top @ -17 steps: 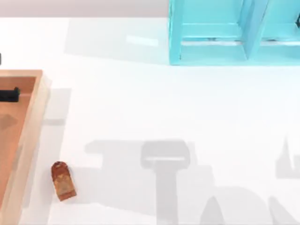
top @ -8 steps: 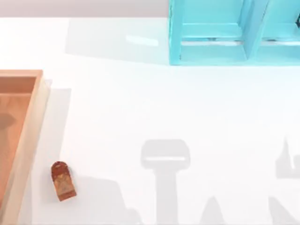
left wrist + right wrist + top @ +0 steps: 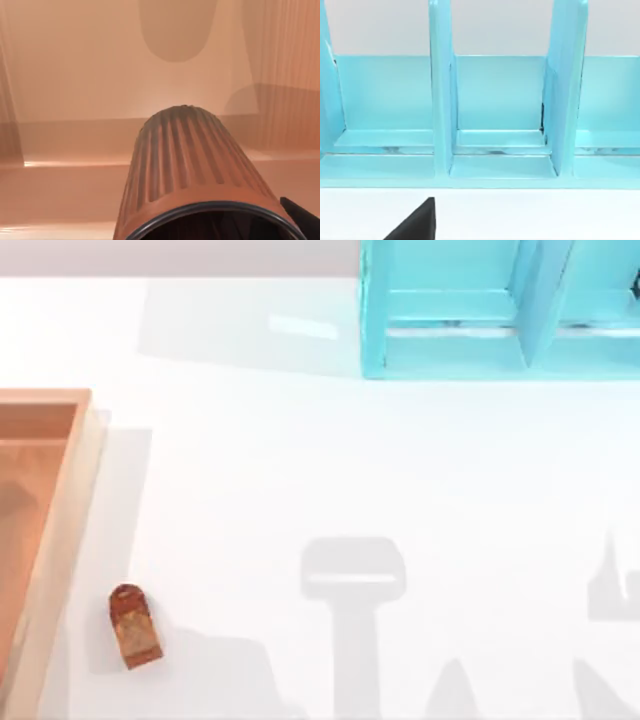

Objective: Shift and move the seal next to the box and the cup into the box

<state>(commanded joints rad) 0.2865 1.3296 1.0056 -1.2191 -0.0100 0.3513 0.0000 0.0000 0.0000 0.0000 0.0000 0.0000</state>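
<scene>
The cup point(image 3: 190, 160), ribbed and coppery-brown with a dark rim, hangs above the floor of the box point(image 3: 75, 75) in the left wrist view. It casts a shadow on the wood well apart from itself. My left gripper point(image 3: 210, 232) is shut on the cup, and one dark fingertip point(image 3: 300, 222) shows beside the rim. In the top view the seal point(image 3: 133, 627) lies on the white table just right of the box's point(image 3: 75, 470) pale rim, near its front corner. My right gripper point(image 3: 415, 225) faces the turquoise shelf.
A turquoise shelf unit point(image 3: 500, 310) stands at the back right of the table, with its open compartments point(image 3: 495, 100) straight ahead in the right wrist view. Arm shadows fall across the white tabletop point(image 3: 300, 460) along the front.
My left gripper, earlier just showing inside the box in the top view, has moved off past the left edge. Its shadow slid toward the front left. The seal has stayed put.
</scene>
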